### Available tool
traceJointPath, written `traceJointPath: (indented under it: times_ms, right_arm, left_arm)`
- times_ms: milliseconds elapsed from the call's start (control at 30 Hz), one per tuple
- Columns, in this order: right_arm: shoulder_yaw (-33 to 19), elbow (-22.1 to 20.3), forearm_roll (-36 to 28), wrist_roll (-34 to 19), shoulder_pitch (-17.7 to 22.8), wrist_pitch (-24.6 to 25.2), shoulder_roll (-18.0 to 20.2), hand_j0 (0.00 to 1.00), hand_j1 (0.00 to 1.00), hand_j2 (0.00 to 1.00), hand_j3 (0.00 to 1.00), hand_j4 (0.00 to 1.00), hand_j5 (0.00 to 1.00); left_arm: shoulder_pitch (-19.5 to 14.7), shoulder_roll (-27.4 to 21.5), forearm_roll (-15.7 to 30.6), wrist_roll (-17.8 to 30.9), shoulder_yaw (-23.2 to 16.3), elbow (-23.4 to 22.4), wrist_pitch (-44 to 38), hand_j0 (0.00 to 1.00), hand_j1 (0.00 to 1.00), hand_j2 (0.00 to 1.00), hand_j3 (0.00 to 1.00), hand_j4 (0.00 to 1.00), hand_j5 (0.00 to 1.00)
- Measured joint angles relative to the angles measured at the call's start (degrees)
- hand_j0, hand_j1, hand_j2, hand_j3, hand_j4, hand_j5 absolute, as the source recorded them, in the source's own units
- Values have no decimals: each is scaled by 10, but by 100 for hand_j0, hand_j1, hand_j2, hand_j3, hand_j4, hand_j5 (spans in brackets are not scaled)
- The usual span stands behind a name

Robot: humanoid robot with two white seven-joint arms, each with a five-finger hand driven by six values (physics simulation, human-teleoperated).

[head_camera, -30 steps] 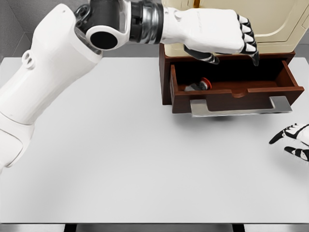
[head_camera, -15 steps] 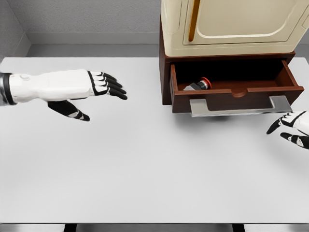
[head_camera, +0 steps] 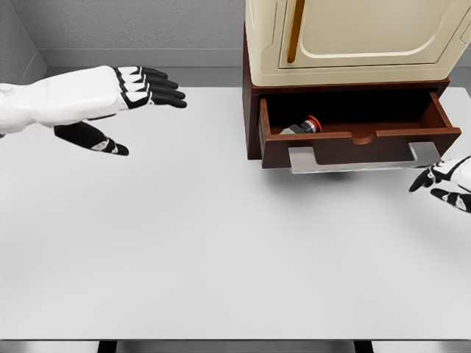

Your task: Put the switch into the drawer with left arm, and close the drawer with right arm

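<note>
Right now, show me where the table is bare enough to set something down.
The table is bare across its whole front and middle, between the left robot hand and the right robot hand. It is crowded only at the back right, where the open drawer holding the switch juts out under the cream cabinet.

I count one switch, one open drawer, one cabinet, one table, two hands.

A dark brown wooden drawer with a grey metal handle stands open under a cream cabinet. Inside its left end lies a grey switch with a red cap. The white left hand hovers spread over the white table; the right hand sits near the handle's right end.
</note>
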State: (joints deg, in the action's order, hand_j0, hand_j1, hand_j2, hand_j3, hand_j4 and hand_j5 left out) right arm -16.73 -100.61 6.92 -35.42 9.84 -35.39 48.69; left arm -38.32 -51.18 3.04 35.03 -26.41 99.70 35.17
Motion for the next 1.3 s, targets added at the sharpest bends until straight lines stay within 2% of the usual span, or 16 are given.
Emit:
traceJointPath:
  times_ms: [133,400,800,1233,1300]
  right_arm:
    - [10,4,9,-3,-4,15,3,53,53,53,53,53,53]
    - [16,6,21,-5,-24,6,2,53,53,53,53,53,53]
    - [18,7,7,-2,-30,4,0,53,53,53,53,53,53]
    - [21,10,-6,3,-40,2,-8,53,53,53,53,53,53]
    - [25,13,-6,3,-61,2,-11,53,53,53,53,53,53]
  left_arm:
    - [-5,0,0,0,3,3,0,100,100,100,100,100,100]
    - [-7,1,0,0,5,4,0,100,100,100,100,100,100]
    - [-11,1,0,0,6,6,0,100,100,100,100,100,100]
    - [0,5,0,0,3,6,0,100,100,100,100,100,100]
    - [0,6,0,0,2,6,0,100,100,100,100,100,100]
